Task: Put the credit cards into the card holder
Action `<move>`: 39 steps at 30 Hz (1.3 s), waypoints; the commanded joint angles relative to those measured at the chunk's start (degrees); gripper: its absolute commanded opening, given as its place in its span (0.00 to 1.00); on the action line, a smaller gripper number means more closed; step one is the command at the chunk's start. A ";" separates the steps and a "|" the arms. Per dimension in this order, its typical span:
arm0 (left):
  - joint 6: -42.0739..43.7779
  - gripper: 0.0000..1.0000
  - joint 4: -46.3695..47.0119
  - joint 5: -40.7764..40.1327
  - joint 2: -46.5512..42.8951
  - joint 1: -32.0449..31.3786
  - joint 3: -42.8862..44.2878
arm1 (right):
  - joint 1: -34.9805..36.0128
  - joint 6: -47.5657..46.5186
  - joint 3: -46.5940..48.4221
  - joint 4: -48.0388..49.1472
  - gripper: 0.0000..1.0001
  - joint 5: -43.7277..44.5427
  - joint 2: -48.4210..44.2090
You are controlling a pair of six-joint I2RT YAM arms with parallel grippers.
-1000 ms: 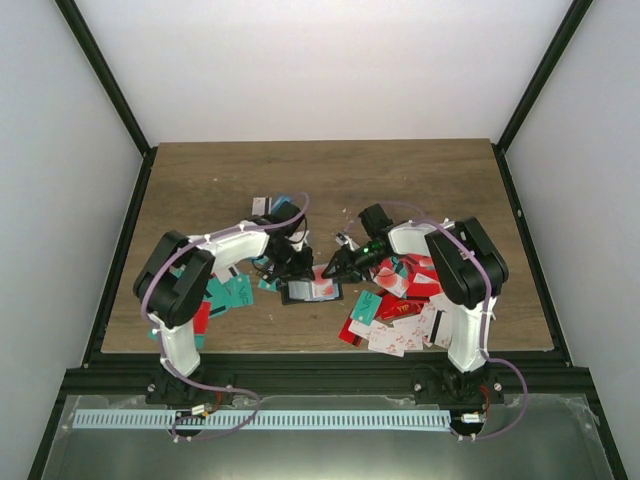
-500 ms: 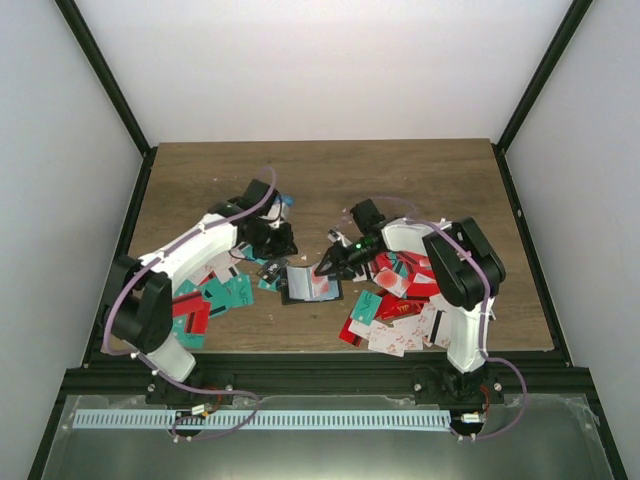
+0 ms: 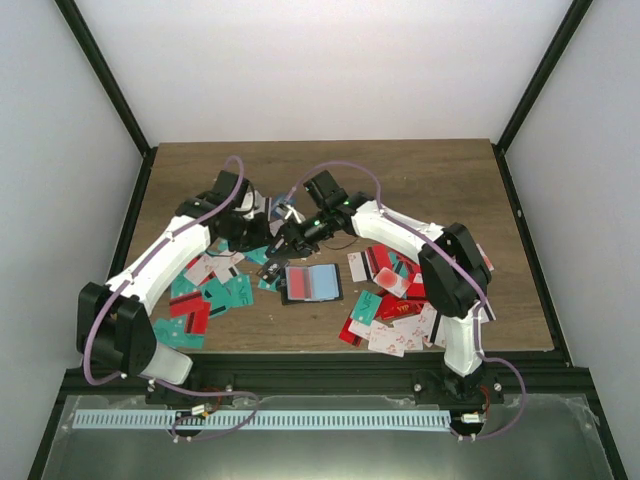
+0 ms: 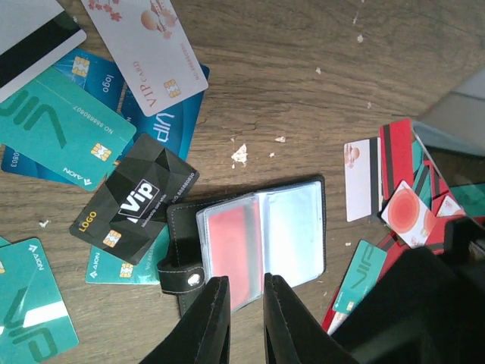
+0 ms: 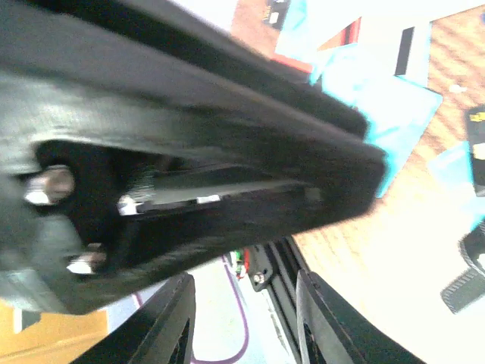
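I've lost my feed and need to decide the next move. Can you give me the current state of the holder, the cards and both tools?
card holder: lying open on the table, a red card in its left sleeve, right sleeve looks empty.
credit cards: loose, scattered flat either side of the holder.
black VIP card: flat, touching the holder's left edge.
left tool: nearly closed, holding nothing, above the holder.
right tool: open, empty.

Both arms reaching mid-table, left pincer [image 4: 241, 318] narrowly parted, right pincer [image 3: 280, 243] seemingly open
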 commanded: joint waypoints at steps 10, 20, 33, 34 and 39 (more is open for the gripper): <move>2.19 0.16 3.43 5.53 -1.80 -4.26 -1.01 | -6.14 0.45 -16.43 -8.93 0.41 24.90 -19.48; 0.33 0.18 12.50 9.39 12.87 -17.57 5.64 | -23.52 9.07 -43.14 -5.81 0.54 29.07 -41.57; -2.03 0.20 17.44 14.61 36.70 -21.85 24.35 | -40.90 12.91 -61.93 6.28 0.63 14.48 -46.69; -2.04 0.20 17.44 15.21 38.19 -21.91 26.08 | -41.27 13.36 -62.70 7.19 0.63 13.99 -46.60; -1.97 0.21 17.32 17.92 45.37 -22.47 34.32 | -42.12 14.87 -64.69 11.29 0.63 13.61 -45.21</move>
